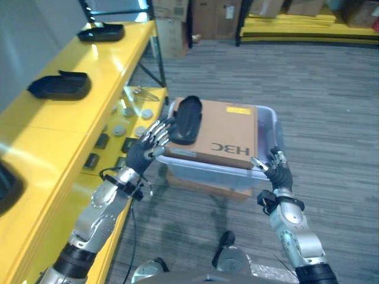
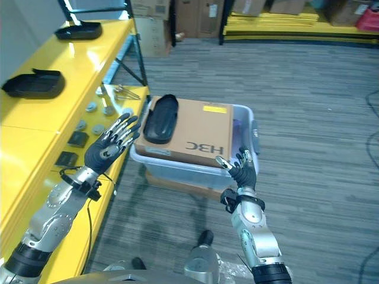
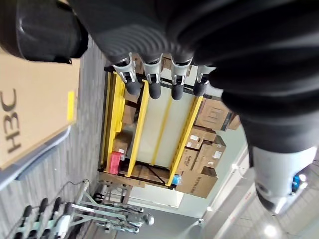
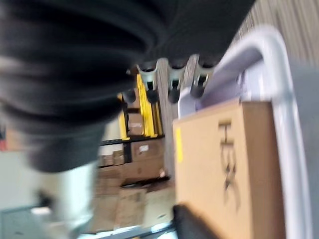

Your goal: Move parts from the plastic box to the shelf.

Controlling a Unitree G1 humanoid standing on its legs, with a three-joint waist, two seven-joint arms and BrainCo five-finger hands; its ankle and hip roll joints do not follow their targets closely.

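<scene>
A clear plastic box (image 1: pixel 267 121) stands on a cardboard box, with another brown cardboard box (image 1: pixel 225 133) across its top. A black moulded part (image 1: pixel 187 119) lies on the cardboard's left end. My left hand (image 1: pixel 149 145) is open, fingers spread, just left of that part and apart from it. My right hand (image 1: pixel 277 170) is open at the plastic box's near right corner, holding nothing. The yellow shelf (image 1: pixel 83 112) runs along the left with three black parts (image 1: pixel 61 85) (image 1: pixel 102 32) on its top.
Small round and dark square pieces (image 1: pixel 121 127) lie on the shelf's lower level. More cardboard boxes (image 1: pixel 177 23) and a yellow rack (image 1: pixel 308 26) stand at the back. Grey floor lies to the right of the plastic box.
</scene>
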